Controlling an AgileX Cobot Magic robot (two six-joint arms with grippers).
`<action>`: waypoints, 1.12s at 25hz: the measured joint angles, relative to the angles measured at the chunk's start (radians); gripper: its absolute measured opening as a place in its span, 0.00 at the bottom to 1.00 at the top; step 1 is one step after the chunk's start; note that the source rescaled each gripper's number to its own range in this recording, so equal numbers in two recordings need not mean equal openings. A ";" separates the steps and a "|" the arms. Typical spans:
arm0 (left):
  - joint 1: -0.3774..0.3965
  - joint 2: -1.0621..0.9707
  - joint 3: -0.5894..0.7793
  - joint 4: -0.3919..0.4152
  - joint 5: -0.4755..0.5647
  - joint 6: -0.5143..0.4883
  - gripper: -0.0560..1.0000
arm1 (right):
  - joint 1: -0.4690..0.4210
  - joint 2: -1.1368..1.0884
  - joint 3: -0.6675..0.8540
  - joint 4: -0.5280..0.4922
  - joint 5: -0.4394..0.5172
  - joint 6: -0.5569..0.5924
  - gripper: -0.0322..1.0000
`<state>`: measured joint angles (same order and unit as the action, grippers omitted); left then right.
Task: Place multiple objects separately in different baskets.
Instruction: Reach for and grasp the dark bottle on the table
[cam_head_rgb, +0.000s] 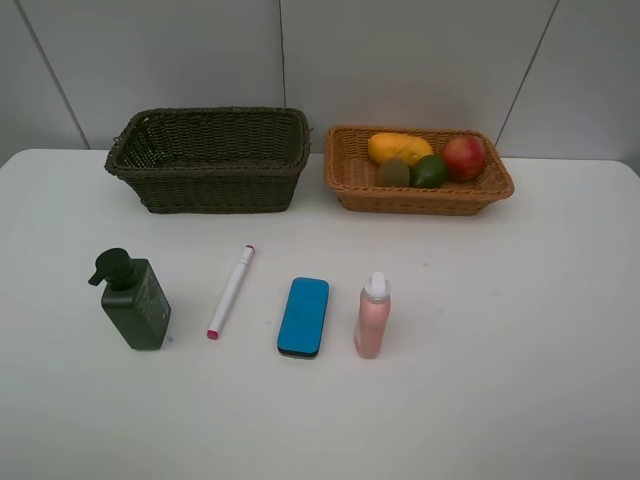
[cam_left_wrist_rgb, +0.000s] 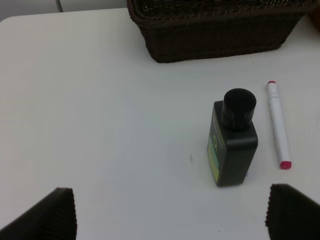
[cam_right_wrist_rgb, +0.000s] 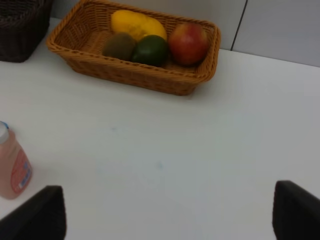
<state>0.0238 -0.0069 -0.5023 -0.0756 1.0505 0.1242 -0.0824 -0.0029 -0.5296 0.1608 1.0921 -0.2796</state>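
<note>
White tabletop (cam_head_rgb: 500, 350) carries everything, and both your pincers hang released above it with jaws wide and nothing held: the left pincer (cam_left_wrist_rgb: 172, 215) faces the pump bottle, the right pincer (cam_right_wrist_rgb: 167, 212) looks over bare surface. The dark green basket (cam_head_rgb: 210, 180) at the back left is empty; the orange-tan basket (cam_head_rgb: 420, 198) just beside it holds the fruit (cam_head_rgb: 428, 160), so that half looks done. Four items stand in a front row, well apart from the baskets. Start, I'd judge, with the dark green pump bottle (cam_head_rgb: 138, 305), upright at the left end: close on its flat body below the pump head, lift straight, clear the deep rim, release low. Then take the pink spray bottle (cam_head_rgb: 372, 320), the blue eraser (cam_head_rgb: 303, 316), and last the marker (cam_head_rgb: 230, 292), which lies near the bottle, so avoid nudging it.
</note>
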 joint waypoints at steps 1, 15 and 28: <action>0.000 0.000 0.000 0.000 0.000 0.000 1.00 | 0.000 0.000 0.000 0.000 0.000 0.000 1.00; 0.000 0.000 0.000 0.000 0.000 0.000 1.00 | 0.000 0.000 0.000 0.000 0.000 0.001 1.00; 0.000 0.000 0.000 0.000 0.000 0.000 1.00 | 0.000 0.000 0.000 0.000 0.000 0.002 1.00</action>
<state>0.0238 -0.0069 -0.5023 -0.0756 1.0505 0.1242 -0.0824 -0.0029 -0.5296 0.1608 1.0921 -0.2778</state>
